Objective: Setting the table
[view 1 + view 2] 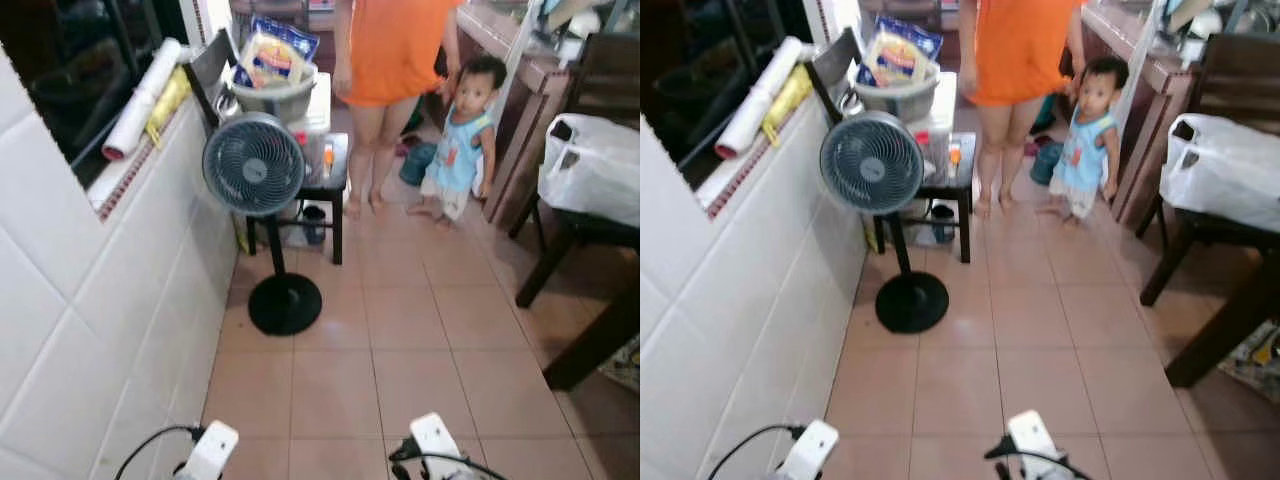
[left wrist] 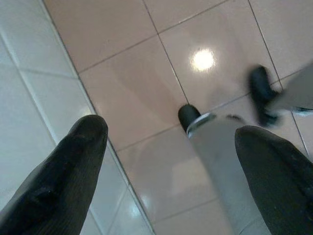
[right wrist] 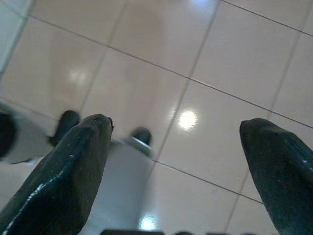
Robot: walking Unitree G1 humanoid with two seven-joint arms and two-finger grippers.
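A: Two people ahead on the tiled floor [image 1: 400, 330]. An adult in an orange top [image 1: 392, 50], barefoot, stands in the passage; a small child in a light blue outfit [image 1: 458, 150] stands just beside, on the robot's right of the adult.

B: What else blocks the way?

A: A standing fan [image 1: 254, 165] on a round black base, close to the white tiled wall [image 1: 90, 330] on the left. Behind it, a small black chair with a grey basin [image 1: 270, 95] holding packets. An orange bottle sits on that chair's edge. A rolled white sheet [image 1: 145, 95] lies on the window ledge.

B: And the table for the job?

A: Dark wooden table [image 1: 590, 340] at the right edge, only a leg and corner showing. Near it a dark chair [image 1: 580, 225] carrying a white plastic bag [image 1: 592, 165]. A long tiled counter [image 1: 520, 60] runs behind the child. Tableware: cannot make any out.

B: Grippers?

A: Left gripper [image 2: 171, 166] hangs low over the floor by the wall's foot, fingers [image 2: 73, 166] spread wide, nothing between them. Right gripper [image 3: 178, 171] likewise over bare tile, fingers [image 3: 68, 176] apart, empty. The robot's own silver legs and black feet show beneath each, blurred.
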